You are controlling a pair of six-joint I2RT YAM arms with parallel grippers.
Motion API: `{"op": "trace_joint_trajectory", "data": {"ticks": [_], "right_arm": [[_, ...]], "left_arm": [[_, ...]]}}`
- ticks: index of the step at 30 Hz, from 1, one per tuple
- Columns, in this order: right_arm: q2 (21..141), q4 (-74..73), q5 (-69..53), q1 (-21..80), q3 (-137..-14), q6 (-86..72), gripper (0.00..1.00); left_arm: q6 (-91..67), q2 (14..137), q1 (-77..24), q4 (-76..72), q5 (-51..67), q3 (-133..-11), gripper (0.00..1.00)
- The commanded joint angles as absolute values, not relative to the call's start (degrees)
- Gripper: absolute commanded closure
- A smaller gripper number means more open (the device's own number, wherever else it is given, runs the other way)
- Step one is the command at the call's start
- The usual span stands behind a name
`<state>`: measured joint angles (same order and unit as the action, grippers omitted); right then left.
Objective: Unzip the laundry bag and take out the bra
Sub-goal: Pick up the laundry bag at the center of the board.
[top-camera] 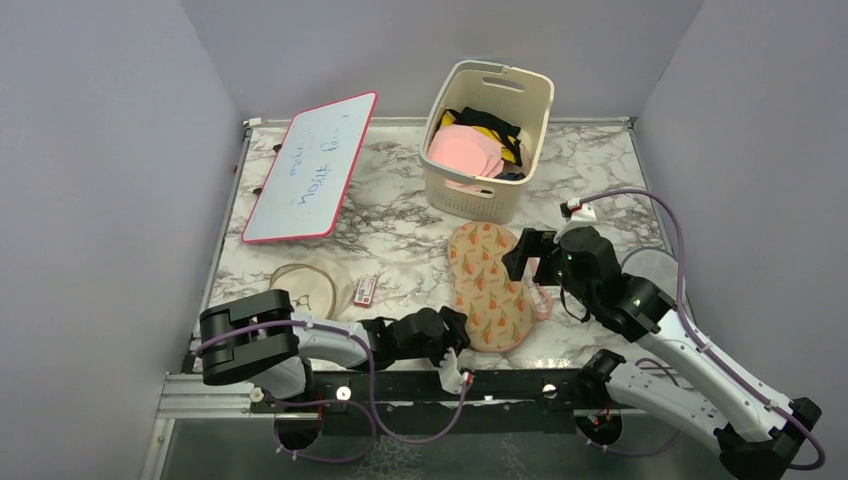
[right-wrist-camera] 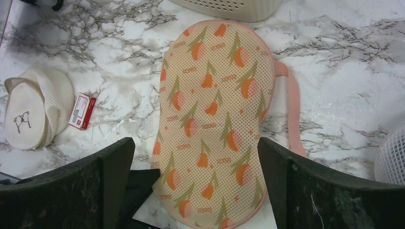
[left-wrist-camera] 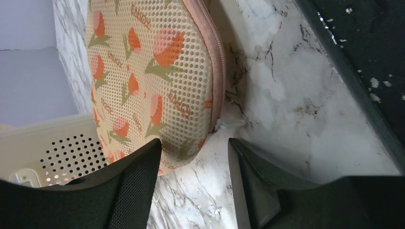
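Observation:
The laundry bag (top-camera: 488,285) lies flat on the marble, a two-lobed beige mesh pouch with orange tulip prints. Its pink zip edging (left-wrist-camera: 218,62) runs closed along the side, and the pink loop (right-wrist-camera: 291,114) sticks out to the right. My left gripper (left-wrist-camera: 195,143) sits low at the bag's near end. Its jaws are apart, with the bag's rim just by the left finger (left-wrist-camera: 129,186) and bare marble between them. My right gripper (right-wrist-camera: 196,143) hovers wide open above the bag's far lobe, holding nothing. The bra is hidden.
A cream slotted basket (top-camera: 485,190) with pink, black and yellow garments stands behind the bag. A whiteboard (top-camera: 310,170) leans at the back left. A white round mesh pouch (right-wrist-camera: 33,112) and a small red box (right-wrist-camera: 82,111) lie left of the bag. The table's black front rail (left-wrist-camera: 363,71) is close.

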<state>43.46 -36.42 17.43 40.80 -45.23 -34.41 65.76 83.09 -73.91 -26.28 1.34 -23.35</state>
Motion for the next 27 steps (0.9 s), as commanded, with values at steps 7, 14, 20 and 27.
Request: {"op": "trace_joint_trajectory", "data": {"ticks": [7, 14, 20, 27], "right_arm": [[45.52, -34.17, 15.07, 40.78, -44.07, -33.66, 0.0], [47.98, -32.65, 10.35, 40.71, -43.27, -32.35, 0.0], [52.94, -32.6, 6.75, 40.78, -43.3, -31.19, 0.0], [56.14, -29.44, 4.18, 40.74, -45.13, -32.49, 0.01]], "left_arm": [[65.61, 84.48, -75.59, -27.97, -1.53, -25.56, 0.85], [54.95, 79.65, -75.85, -9.64, 0.23, -33.77, 0.97], [44.28, 75.96, -75.87, 0.33, 0.17, -38.51, 1.0], [31.66, 73.78, -70.93, 4.31, -2.57, -42.15, 1.0]]}}
